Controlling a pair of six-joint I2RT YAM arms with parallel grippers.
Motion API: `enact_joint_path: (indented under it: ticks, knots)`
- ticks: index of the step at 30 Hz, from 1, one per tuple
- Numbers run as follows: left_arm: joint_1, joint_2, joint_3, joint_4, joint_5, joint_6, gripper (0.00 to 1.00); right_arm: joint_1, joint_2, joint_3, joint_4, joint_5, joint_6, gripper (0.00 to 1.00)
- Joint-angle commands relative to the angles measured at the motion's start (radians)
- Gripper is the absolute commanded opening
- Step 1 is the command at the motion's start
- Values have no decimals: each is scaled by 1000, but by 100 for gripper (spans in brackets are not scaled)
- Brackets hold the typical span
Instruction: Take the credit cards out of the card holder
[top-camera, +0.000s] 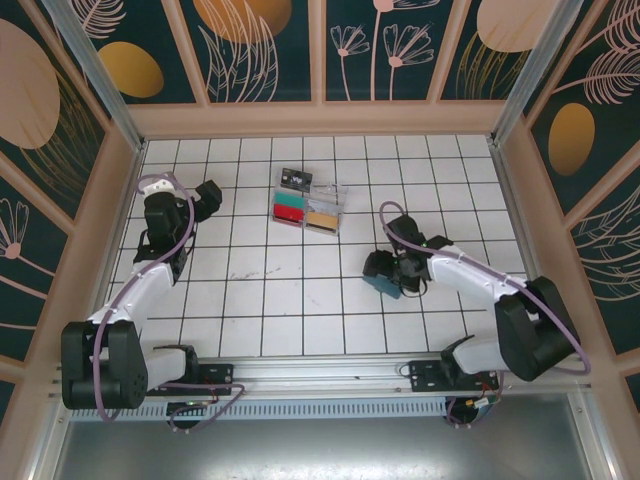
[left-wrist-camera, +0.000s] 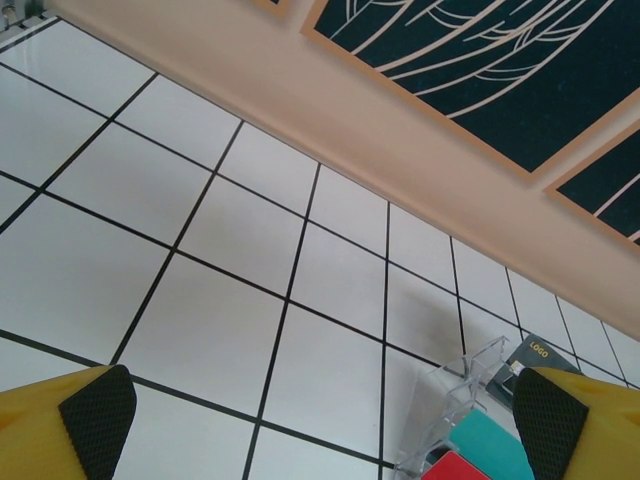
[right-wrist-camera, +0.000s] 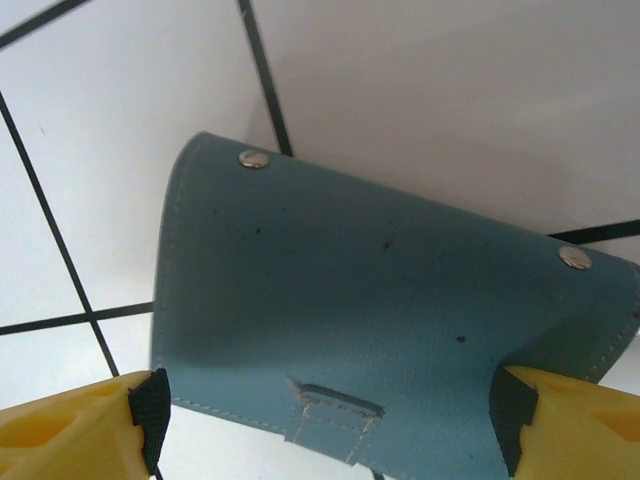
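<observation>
Holder (right-wrist-camera: 380, 290): a teal wallet is seen on the white tiled table (top-camera: 300, 290), right of centre and nearer than the tray, with its plain outer face turned to the wrist camera. Two metal studs are set toward its far edge, and a small stitched slot toward its near edge.
Right gripper (right-wrist-camera: 330, 415): it is lowered over the holder with its jaws spread wide, and one black pad (right-wrist-camera: 150, 420) is set at each side edge. Contact does not appear to be made yet, and the holder is not clamped.
Reason for the straddle: the holder is judged to be taken by its edges so that it can be steadied or lifted and then opened.
Cards: they are judged to be shut inside, since the outer face is what is presented.
Left gripper (left-wrist-camera: 323, 410): it is fully open and nothing is held. It is poised above the tiles at the far left, well apart from the holder. It is judged to be parked clear of the right arm.
Tray (left-wrist-camera: 465, 390): a clear, divided tray is placed at the far middle. Red, teal, yellow and dark pieces are seen in its compartments.
Writing: "LOGO" in yellow can be read on the black card (left-wrist-camera: 540, 352) in the tray. Its other marks are too small to be read, and no writing is made out on the holder.
</observation>
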Motion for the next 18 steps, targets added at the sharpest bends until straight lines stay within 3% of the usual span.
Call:
enact_joint_path:
  ticks: [1,8,12,15,18]
  knots:
    - [-5,-5,-3,-3,65,-13,99,37,84,9,112,-72,40,85]
    - [-8,24,-25,-15,236,-130,99,90,241,143,281,-165,58,85]
    - [-22,39,-60,0,296,-189,99,84,267,218,241,-130,28,85]
    - [-56,58,-63,-14,330,-205,99,37,222,251,174,-95,-46,84]
    - [-144,92,-11,-77,332,-187,98,-67,184,271,126,-170,-190,80]
